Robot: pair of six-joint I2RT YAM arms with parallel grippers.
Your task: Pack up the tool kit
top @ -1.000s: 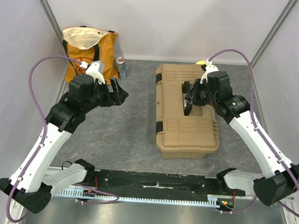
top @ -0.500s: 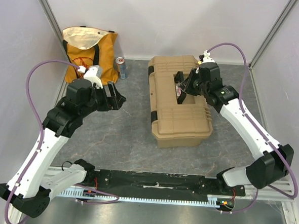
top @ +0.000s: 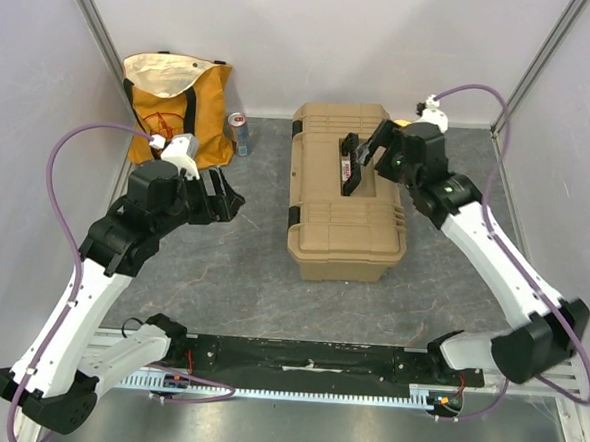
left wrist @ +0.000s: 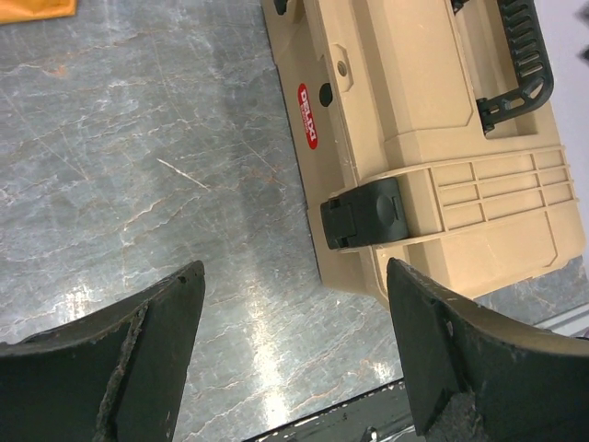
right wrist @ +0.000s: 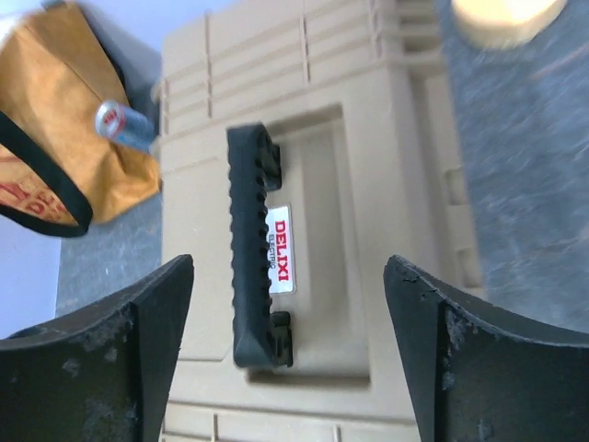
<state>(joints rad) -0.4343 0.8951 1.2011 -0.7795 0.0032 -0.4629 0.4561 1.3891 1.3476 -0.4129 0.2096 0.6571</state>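
Since a second ago the toolbox (top: 346, 199) has slid leftward across the tabletop (top: 243, 258) and turned until its long sides run straight away from us, and the right arm has swung left with it. The box now sits right of centre, towards the back, with its ribbed lid shut. Its black handle (top: 352, 165) lies in the recess on top beside a red label (right wrist: 281, 249). We find the right tool (top: 376, 154) hanging over that handle with its fingers spread wide and nothing between them; in the wrist view (right wrist: 287, 267) the handle shows in the gap. The left tool (top: 222, 191) is also spread wide and empty, poised above bare tabletop to the left of the box. Its wrist camera (left wrist: 294, 276) looks at a black latch (left wrist: 363, 213) lying across the lid seam. The tote bag (top: 182, 99) stands in the far left corner, with a can (top: 240, 131) just beside it.
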